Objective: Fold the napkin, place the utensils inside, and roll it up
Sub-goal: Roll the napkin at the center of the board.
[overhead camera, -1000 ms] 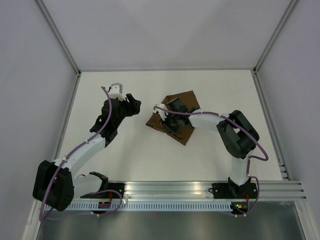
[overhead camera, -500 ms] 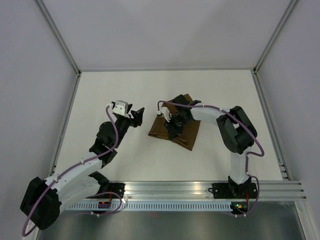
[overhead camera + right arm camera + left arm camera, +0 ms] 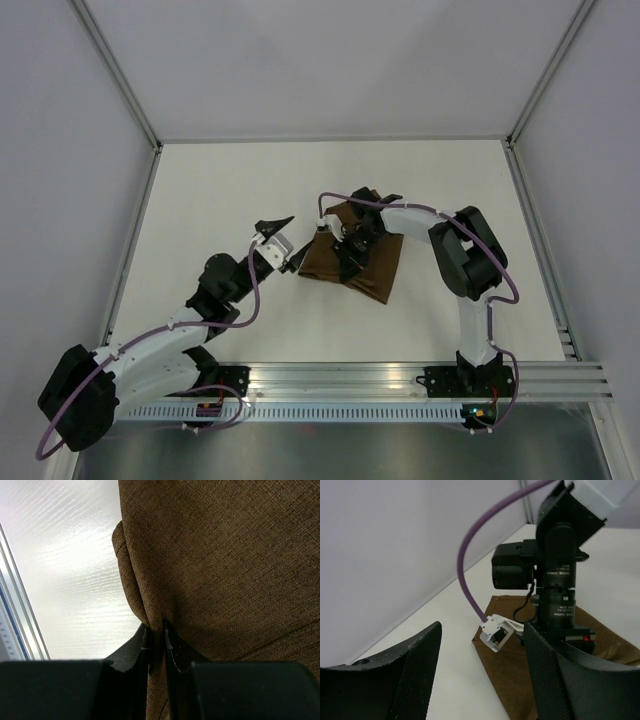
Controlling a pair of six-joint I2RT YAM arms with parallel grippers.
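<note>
Lying rumpled, 1 napkin (image 3: 378, 270) is pinched in the right jaws.

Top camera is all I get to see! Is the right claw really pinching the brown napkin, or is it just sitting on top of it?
Observer: It is really pinching. The right wrist view shows the right gripper shut on a raised fold of the napkin.
Operator: Does the left claw have anything in it?
Observer: No. In the left wrist view the left gripper is open with nothing in it. The right arm and some table show in the gap, and a corner of the napkin lies just ahead.
</note>
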